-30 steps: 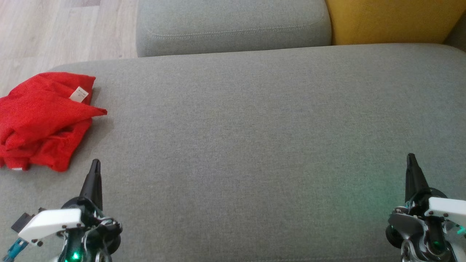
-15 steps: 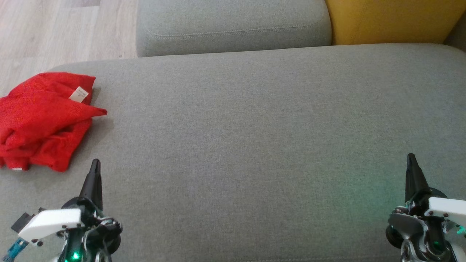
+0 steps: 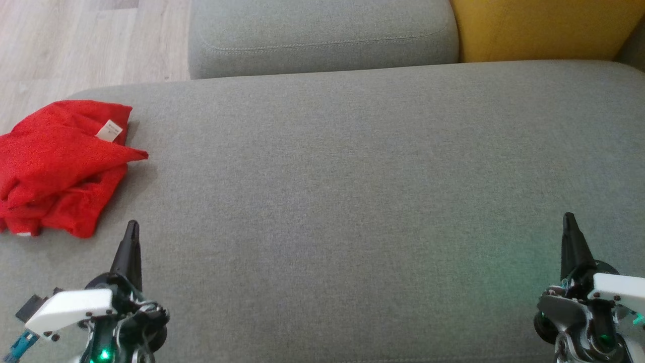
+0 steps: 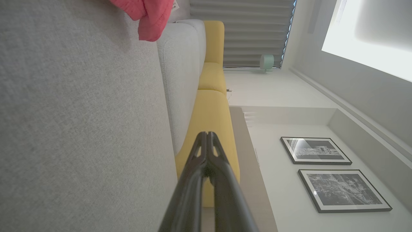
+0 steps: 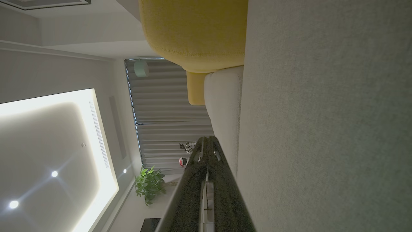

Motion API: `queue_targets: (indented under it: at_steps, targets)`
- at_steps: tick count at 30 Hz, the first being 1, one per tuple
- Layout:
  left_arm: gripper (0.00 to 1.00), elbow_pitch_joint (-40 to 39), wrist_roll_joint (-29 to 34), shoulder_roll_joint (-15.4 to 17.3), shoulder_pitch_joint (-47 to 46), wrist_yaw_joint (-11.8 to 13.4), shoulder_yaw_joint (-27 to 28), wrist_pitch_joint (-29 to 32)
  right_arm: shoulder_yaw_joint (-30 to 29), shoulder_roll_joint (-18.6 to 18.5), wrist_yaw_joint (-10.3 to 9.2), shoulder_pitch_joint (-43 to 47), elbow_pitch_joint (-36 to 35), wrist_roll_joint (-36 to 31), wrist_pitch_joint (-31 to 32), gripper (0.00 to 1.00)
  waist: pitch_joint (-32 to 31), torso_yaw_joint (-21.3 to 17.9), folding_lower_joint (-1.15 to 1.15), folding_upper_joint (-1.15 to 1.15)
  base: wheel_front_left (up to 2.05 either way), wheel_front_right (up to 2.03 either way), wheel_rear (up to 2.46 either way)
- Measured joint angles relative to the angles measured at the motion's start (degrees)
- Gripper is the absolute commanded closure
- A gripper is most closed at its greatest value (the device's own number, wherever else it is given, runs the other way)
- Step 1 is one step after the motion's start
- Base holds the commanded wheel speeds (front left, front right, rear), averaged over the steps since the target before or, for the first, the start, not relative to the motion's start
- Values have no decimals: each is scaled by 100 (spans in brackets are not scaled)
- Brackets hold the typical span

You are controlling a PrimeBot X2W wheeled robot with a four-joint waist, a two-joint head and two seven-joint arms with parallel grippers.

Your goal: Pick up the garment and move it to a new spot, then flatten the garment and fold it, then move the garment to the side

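Note:
A red garment (image 3: pixel 58 164) with a white label lies bunched in folds at the far left of the grey seat cushion (image 3: pixel 352 191); a corner of the garment (image 4: pixel 149 16) hangs in the top of the left wrist view. My left gripper (image 3: pixel 132 225) stands shut at the lower left, a short way right of and nearer than the garment, touching nothing. In its own view the left gripper (image 4: pixel 207 133) has both fingers pressed together. My right gripper (image 3: pixel 569 217) is shut at the lower right, far from the cloth; the right gripper (image 5: pixel 207 139) holds nothing.
A grey back cushion (image 3: pixel 322 35) and a yellow cushion (image 3: pixel 539 27) rise behind the seat. Wooden floor (image 3: pixel 65 45) lies past the seat's left end. Wide bare seat stretches between my grippers.

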Motion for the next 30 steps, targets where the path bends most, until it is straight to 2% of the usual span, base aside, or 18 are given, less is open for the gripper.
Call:
queue_targets:
  at_steps: [12, 13, 18, 26, 30]
  targets:
    - [100, 0, 0, 0, 0, 0, 0, 0, 0, 0, 0, 0, 0, 0, 0, 100, 0, 0, 0, 0, 0, 0, 0]
    - [0, 19, -2, -2, 4, 4, -3, -3, 1, 2, 0, 4, 16, 0, 0, 0, 0, 0, 0, 0, 0, 0, 0]
    - [0, 413, -3, -71, 313, 25, -23, -13, 20, 37, 0, 271, 394, 0, -7, 0, -1, -1, 0, 0, 0, 0, 0]
    - [0, 413, 2, -79, 371, 26, -35, -155, 54, 38, 0, 331, 376, -120, -121, 0, -19, -10, 0, 0, 0, 0, 0]
    - [0, 393, 218, -78, 371, 26, -15, -211, 51, 38, 0, 331, 376, -290, -178, 0, -30, -13, 0, 0, 0, 0, 0]
